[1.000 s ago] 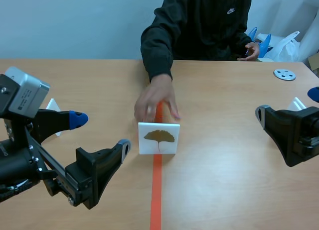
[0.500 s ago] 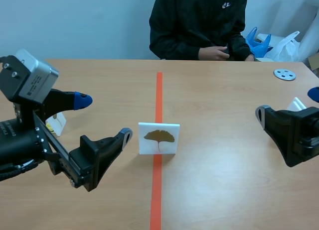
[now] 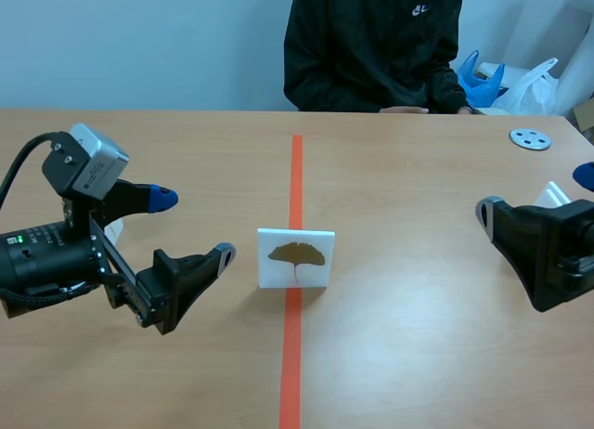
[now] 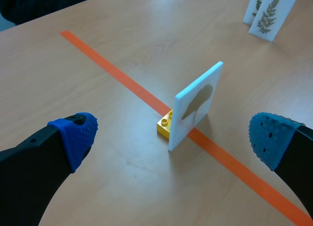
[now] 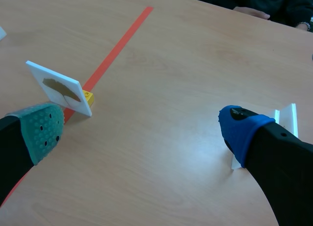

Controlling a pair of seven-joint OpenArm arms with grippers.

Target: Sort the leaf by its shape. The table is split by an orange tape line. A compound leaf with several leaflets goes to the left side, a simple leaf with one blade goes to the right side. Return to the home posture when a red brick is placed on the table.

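Note:
A white card [image 3: 295,258] showing one fan-shaped brown leaf stands upright on the orange tape line [image 3: 296,169] at mid-table. A small yellow brick [image 4: 165,124] holds it up from behind. My left gripper [image 3: 193,227] hangs open to the left of the card, apart from it. In the left wrist view the card [image 4: 195,106] stands edge-on just ahead of that gripper [image 4: 171,140]. My right gripper [image 3: 536,193] is open at the far right, well away. Its wrist view shows the card [image 5: 61,91] and brick [image 5: 88,96] ahead beside the green-padded finger of the gripper [image 5: 142,130].
A person [image 3: 371,44] sits across the table with hands at the far edge. Two cards with fern-like leaves [image 4: 266,13] stand on the left side. A white stand [image 3: 555,194] sits by my right gripper. A grey disc [image 3: 530,138] lies at the back right.
The person's hand let go of the card and drew back to the far edge. My left arm dropped lower and shifted slightly left. The right arm kept still.

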